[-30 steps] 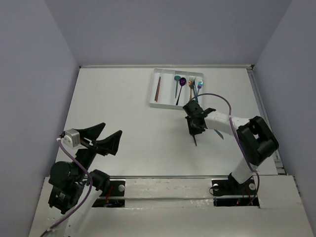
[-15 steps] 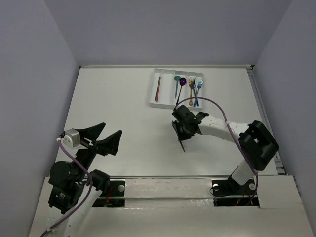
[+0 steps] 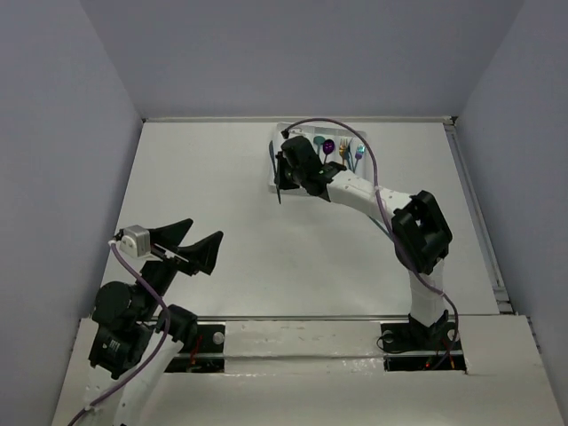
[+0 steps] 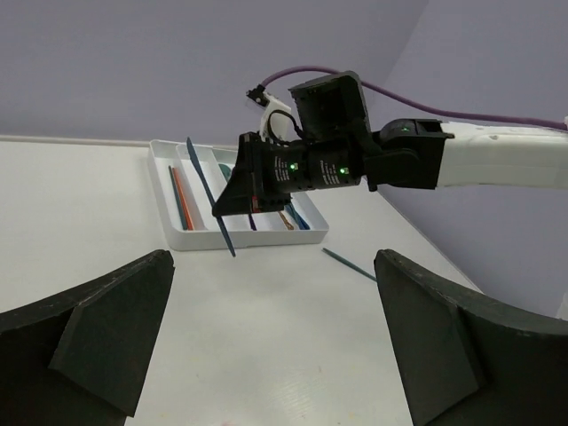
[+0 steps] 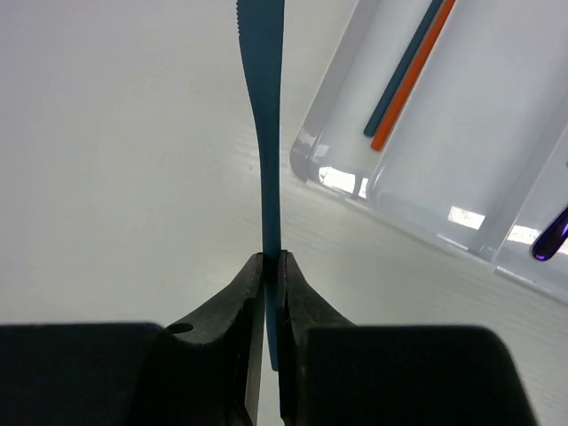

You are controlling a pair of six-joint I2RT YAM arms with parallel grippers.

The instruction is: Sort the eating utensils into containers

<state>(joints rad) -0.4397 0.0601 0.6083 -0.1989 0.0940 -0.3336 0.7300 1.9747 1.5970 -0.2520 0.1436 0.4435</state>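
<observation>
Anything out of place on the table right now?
One stray: a slim teal utensil lies on the table, apart from the white tray. The right claw is shut on a blue knife beside the tray's corner, not yet placed.

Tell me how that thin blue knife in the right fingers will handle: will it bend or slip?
Probably stiff: the blue knife stands straight out from the right fingers without sagging. Likely light, being so thin. It could pivot or slip, since its smooth handle is pinched at only one narrow spot.
</observation>
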